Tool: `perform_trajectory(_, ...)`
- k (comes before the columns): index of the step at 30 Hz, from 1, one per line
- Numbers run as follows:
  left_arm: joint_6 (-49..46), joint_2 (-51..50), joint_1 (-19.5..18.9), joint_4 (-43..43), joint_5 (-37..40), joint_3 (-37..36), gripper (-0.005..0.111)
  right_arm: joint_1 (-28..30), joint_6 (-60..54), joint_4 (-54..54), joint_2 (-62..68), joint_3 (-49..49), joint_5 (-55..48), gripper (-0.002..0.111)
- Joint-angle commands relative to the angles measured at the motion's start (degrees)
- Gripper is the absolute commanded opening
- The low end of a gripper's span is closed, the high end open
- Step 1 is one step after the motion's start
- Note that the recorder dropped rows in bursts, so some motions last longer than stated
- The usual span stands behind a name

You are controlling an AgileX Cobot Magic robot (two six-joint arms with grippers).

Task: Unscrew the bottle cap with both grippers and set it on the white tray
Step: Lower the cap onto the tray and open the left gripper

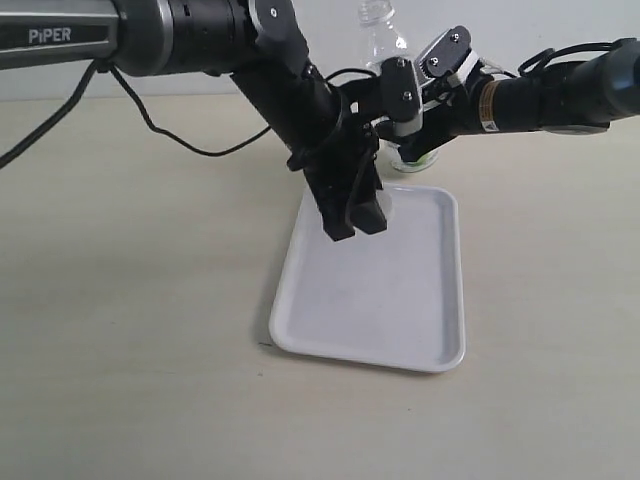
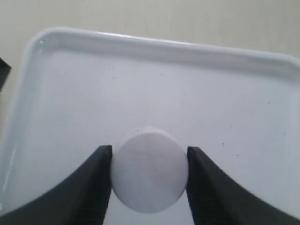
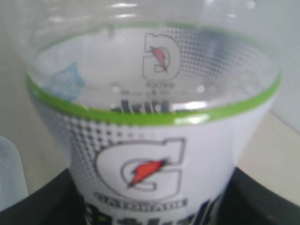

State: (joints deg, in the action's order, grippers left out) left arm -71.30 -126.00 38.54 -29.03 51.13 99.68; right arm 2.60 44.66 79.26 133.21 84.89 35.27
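Note:
The small round white bottle cap [image 2: 149,171] sits pinched between the two dark fingers of my left gripper [image 2: 149,153], which is shut on it. It is over the white tray [image 2: 164,47]. In the exterior view my left gripper [image 1: 356,226] points down at the tray's [image 1: 370,300] far end, its tips well above the surface. The clear bottle [image 1: 382,38] stands upright behind the tray with its neck open. My right gripper [image 1: 412,135] is shut on the bottle's labelled body [image 3: 150,140], a dark finger on each side.
The tray lies on a pale beige tabletop [image 1: 130,330]. Black cables [image 1: 170,135] trail from the left arm across the table at the back left. A light wall runs behind the bottle.

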Motion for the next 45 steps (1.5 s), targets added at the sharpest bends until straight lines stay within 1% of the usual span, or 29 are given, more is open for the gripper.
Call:
perform_trajectory(1, -0.26, -2.31, 0.75, -0.08, -0.68, -0.52, 0.000, 0.07, 0.48, 0.25, 0.63, 0.19, 0.39, 0.000)
perform_trajectory(3, -0.41, -3.19, 1.43, 0.28, -2.62, -0.52, 0.000, 0.07, 0.48, 0.25, 0.63, 0.19, 0.39, 0.000)
perform_trajectory(7, -0.24, -4.17, 3.25, 2.99, -3.07, -0.74, 0.000, 0.07, 0.49, 0.14, 0.73, 0.19, 0.39, 0.000)
perform_trajectory(11, -0.12, -4.40, 4.16, 2.07, -4.12, -2.32, 0.000, 0.45, 0.03, -1.32, 0.71, 0.19, 0.39, 0.000)
perform_trajectory(15, -0.25, -4.48, 5.03, 5.45, -6.41, -4.42, 0.000, 0.86, 0.03, -1.32, 0.71, 0.19, 0.39, 0.000)
perform_trajectory(18, -0.75, -4.48, 5.03, 5.60, -8.60, -5.79, 0.000, 0.86, 0.03, -1.20, 0.71, 0.19, 0.39, 0.000)
perform_trajectory(21, -2.26, -4.67, 5.03, 5.72, -8.62, -5.80, 0.000, 0.86, 0.03, -1.20, 0.71, 0.19, 0.39, 0.000)
perform_trajectory(27, -2.11, -6.59, 4.91, 6.09, -9.00, -5.80, 0.000, 0.86, 0.03, -1.32, 0.71, 0.19, 2.43, 0.000)
perform_trajectory(32, -1.97, -7.28, 4.91, 6.62, -9.87, -5.80, 0.000, 0.86, 0.03, -1.32, 0.71, 0.19, 2.11, 0.000)
perform_trajectory(40, -1.50, -7.40, 4.91, 8.58, -9.23, -5.80, 0.000, 0.86, -1.11, -4.98, 0.75, 0.19, 2.13, 0.000)
perform_trajectory(42, -1.25, -7.40, 4.91, 8.69, -9.23, -5.80, 0.003, 0.86, -1.11, -4.98, 0.75, 0.19, 2.13, 0.000)
perform_trajectory(45, -0.68, -7.40, 4.91, 8.69, -9.23, -5.80, 0.017, 0.86, -1.53, -5.11, 0.75, 0.19, 2.13, 0.000)
